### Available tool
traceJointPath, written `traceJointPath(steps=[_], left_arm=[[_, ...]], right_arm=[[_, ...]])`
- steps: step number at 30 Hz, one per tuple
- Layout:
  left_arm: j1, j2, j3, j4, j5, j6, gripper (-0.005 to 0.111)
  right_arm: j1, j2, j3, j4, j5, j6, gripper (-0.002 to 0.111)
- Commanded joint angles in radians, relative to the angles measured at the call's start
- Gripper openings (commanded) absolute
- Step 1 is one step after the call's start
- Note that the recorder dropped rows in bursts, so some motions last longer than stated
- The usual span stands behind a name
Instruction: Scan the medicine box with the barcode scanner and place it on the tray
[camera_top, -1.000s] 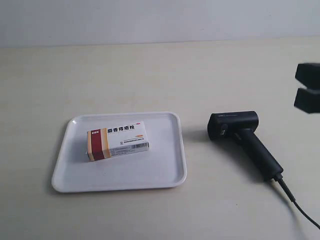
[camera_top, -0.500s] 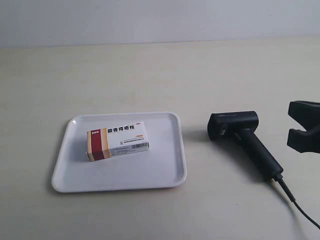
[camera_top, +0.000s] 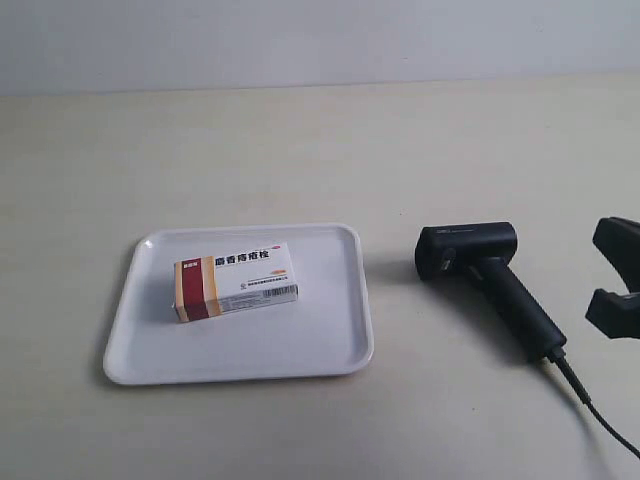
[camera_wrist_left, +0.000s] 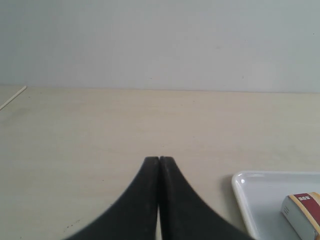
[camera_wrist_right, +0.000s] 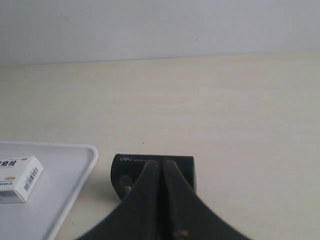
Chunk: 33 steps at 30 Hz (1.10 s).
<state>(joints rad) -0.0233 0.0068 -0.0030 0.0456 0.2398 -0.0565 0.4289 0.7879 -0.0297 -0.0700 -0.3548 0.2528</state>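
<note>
**Box already on the tray, scanner lying free beside it**

In the exterior view we see the medicine box (camera_top: 236, 281) lying flat inside the tray (camera_top: 330, 350), toward the tray's left half, its red and orange band at the end away from the scanner. The barcode scanner (camera_top: 488, 277) lies on its side on the table (camera_top: 300, 150), just beside the tray's right rim but apart from it, its cable (camera_top: 595, 415) trailing off from the handle's end. We judge the placing part to look finished as things lie; whether the scan has been made we cannot tell, and nothing holds the scanner. At the far side of the scanner from the tray, the gripper of the arm at the exterior view's right (camera_top: 620, 280) shows at the picture's edge, touching nothing.

In the left wrist view, our left gripper (camera_wrist_left: 159, 160) has its fingers pressed together and empty, above bare table, with a corner of the tray and the box's red end off to one side.

In the right wrist view, the right gripper (camera_wrist_right: 162, 163) seems to show its tips meeting in front of the scanner's head. It is closed; it grips nothing.
</note>
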Motion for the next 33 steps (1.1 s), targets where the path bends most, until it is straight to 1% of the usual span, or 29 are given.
traceJointPath(steps=[1,6,10,19,24,26,28,33], left_arm=[[0.002,-0.007,0.003,-0.001,0.002,-0.003,0.002],[0.002,-0.007,0.003,-0.001,0.002,-0.003,0.002],[0.002,-0.007,0.003,-0.001,0.002,-0.003,0.002],[0.002,-0.007,0.003,-0.001,0.002,-0.003,0.002],[0.002,-0.007,0.003,-0.001,0.002,-0.003,0.002],[0.002,-0.007,0.003,-0.001,0.002,-0.003,0.002],[0.002,-0.007,0.003,-0.001,0.002,-0.003,0.002],[0.002,-0.007,0.003,-0.001,0.002,-0.003,0.002]], right_arm=[[0.001,-0.006,0.03,0.049,-0.038,-0.026,0.0],[0.001,-0.006,0.03,0.081,-0.027,-0.045,0.0],[0.001,-0.006,0.03,0.183,-0.021,-0.129,0.0],[0.001,-0.008,0.03,0.183,-0.023,-0.129,0.0],[-0.001,-0.075,0.03,0.183,-0.023,-0.129,0.0],[-0.023,-0.14,0.03,0.183,-0.012,-0.129,0.0],[-0.071,-0.22,0.03,0.183,0.018,-0.129,0.0],[-0.231,-0.467,0.03,0.183,0.139,-0.129,0.0]])
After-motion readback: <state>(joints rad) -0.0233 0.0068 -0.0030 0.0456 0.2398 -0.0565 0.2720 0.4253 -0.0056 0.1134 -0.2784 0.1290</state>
